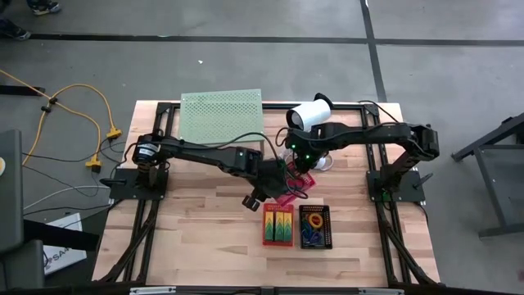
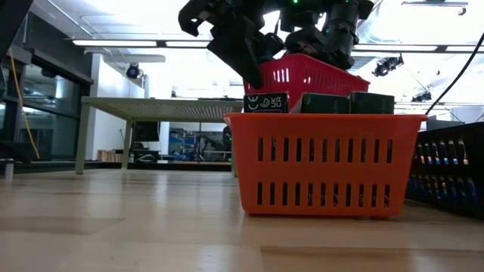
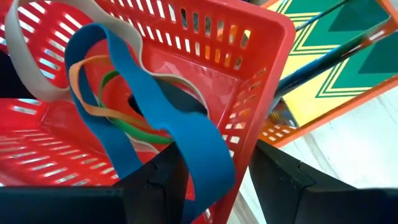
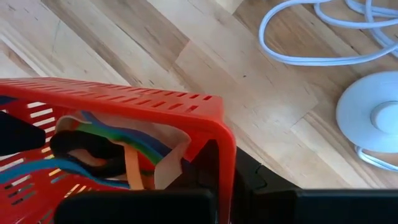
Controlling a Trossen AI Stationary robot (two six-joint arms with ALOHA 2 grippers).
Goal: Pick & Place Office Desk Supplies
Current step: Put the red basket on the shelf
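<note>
Crowding table centre, both grippers, pink basket (image 1: 288, 192), orange basket (image 1: 277, 225) alongside

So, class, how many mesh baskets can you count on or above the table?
3: an orange basket of green packs and a dark basket side by side on the table, a red basket lifted behind them.
</note>
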